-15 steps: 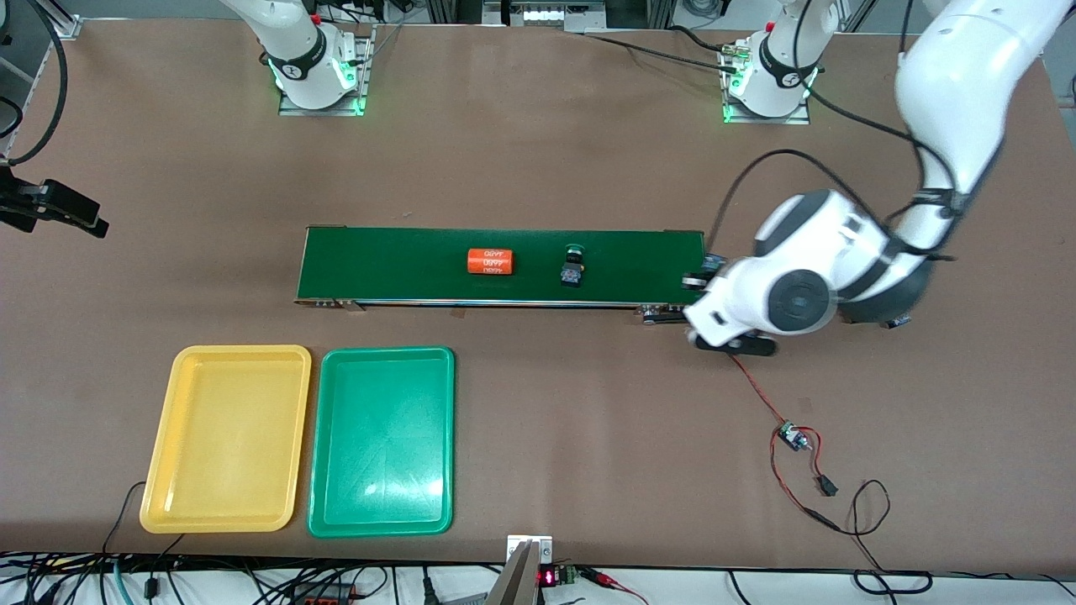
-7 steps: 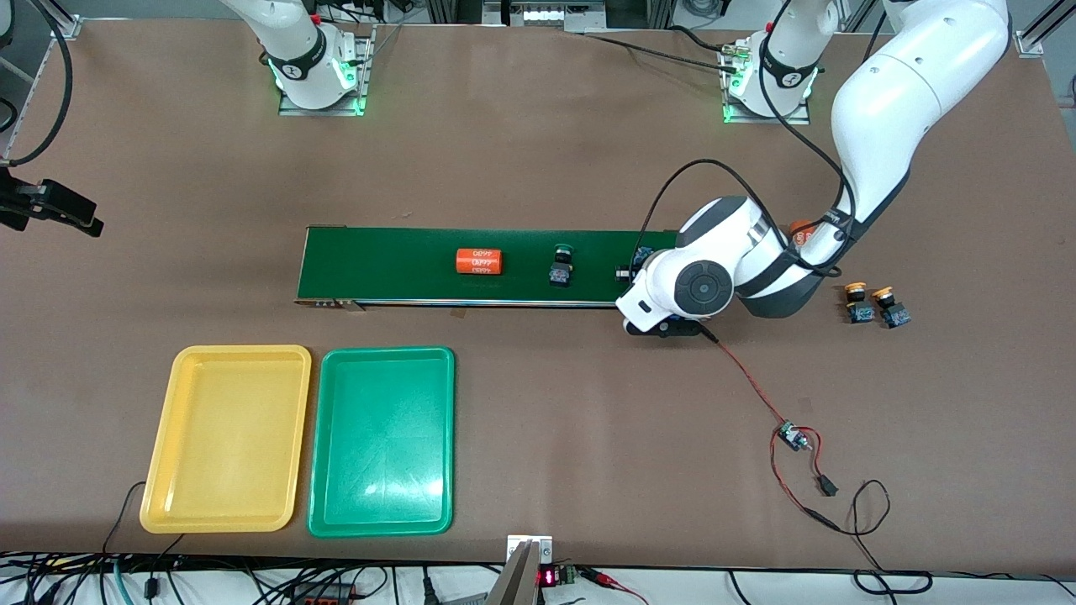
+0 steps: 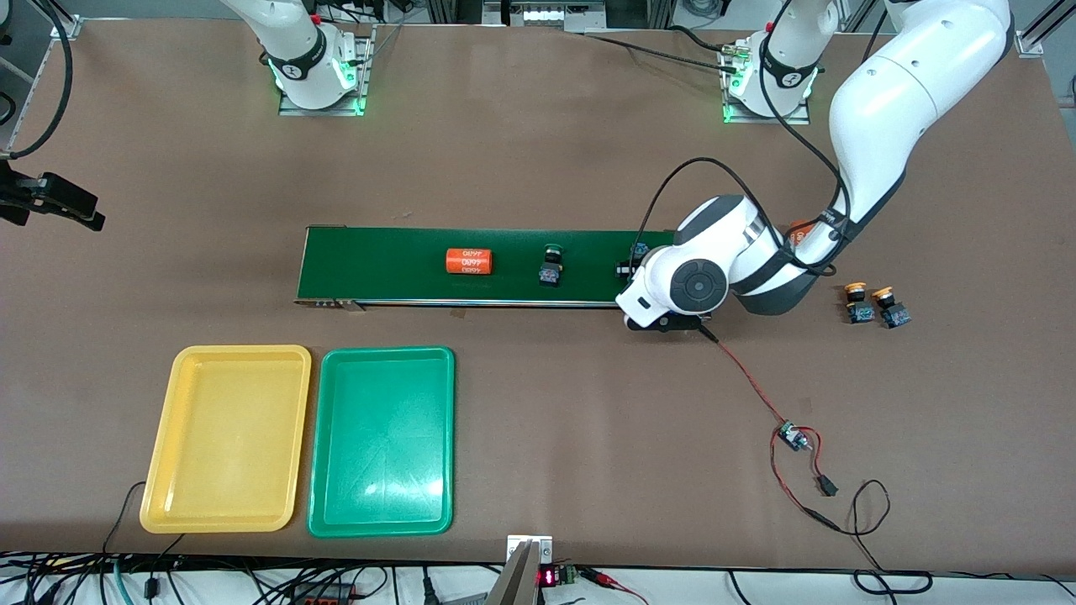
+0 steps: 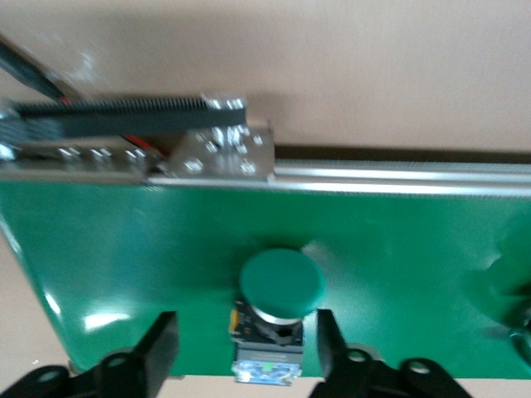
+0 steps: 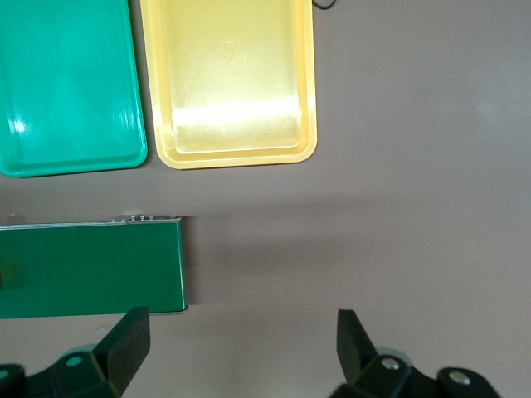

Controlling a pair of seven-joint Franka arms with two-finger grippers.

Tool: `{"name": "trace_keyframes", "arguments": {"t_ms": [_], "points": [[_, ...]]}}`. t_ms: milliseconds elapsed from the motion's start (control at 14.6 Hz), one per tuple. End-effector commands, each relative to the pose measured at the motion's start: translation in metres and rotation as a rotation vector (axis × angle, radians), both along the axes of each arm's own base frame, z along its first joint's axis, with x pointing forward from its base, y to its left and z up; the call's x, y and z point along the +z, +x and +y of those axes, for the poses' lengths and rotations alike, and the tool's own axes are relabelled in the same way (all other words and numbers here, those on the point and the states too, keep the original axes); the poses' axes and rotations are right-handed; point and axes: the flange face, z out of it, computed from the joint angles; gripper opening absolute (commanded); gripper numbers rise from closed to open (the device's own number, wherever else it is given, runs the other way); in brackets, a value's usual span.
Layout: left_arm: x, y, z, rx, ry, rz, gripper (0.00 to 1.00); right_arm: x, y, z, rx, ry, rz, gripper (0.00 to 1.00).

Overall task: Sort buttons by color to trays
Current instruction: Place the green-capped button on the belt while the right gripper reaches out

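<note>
Brown table carries everything you are working with, and a dark-green conveyor belt lies across its middle. Your left gripper is down at the belt's end toward the left arm, its fingers spread wide on either side of a green-capped button without touching it; nothing is held. If the belt is running, that button may slide out from between the fingers before you close, or you may pinch only the round cap and tip it. Closing too low could also drag the fingertips on the belt surface.

Farther along the belt from those fingers sits a second green-capped button, then an orange cylinder that you should leave alone. Two yellow-capped buttons wait on the table near the left arm's elbow, which could sweep them as it swings.

Your right gripper waits in the air off the belt's other end, fingers wide apart and empty. The green tray and yellow tray lie side by side with a narrow gap between them, so a careless drop could land in the wrong one.
</note>
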Motion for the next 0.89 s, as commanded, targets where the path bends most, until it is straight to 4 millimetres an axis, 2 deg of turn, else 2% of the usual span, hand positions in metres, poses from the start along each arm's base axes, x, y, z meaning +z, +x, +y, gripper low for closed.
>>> {"name": "trace_keyframes", "arguments": {"t_ms": [0,137,275,343,480,549,755,824], "points": [[0.055,0.032,0.038,0.060,0.001,-0.039,1.00,-0.008,0.005,0.009,0.004,0.008,0.021,1.00],[0.083,0.052,0.061,0.086,0.026,-0.032,1.00,-0.031,0.013,0.009,0.005,0.031,0.059,1.00],[0.108,0.069,0.080,0.109,0.043,-0.058,1.00,-0.052,0.023,0.030,0.005,0.096,0.085,1.00],[0.116,0.074,0.091,0.099,0.061,-0.060,1.00,-0.065,0.029,0.054,0.043,0.091,0.102,1.00],[0.131,0.089,0.124,0.040,0.059,-0.076,1.00,-0.091,0.036,0.089,0.092,0.088,0.143,1.00],[0.131,0.095,0.144,0.016,0.057,-0.084,1.00,-0.102,0.040,0.119,0.120,0.098,0.146,1.00],[0.125,0.108,0.228,-0.069,0.010,-0.084,1.00,-0.132,0.046,0.202,0.050,0.079,0.115,1.00],[0.121,0.108,0.241,-0.103,-0.015,-0.071,1.00,-0.142,0.043,0.231,0.035,0.076,0.114,1.00]]}}
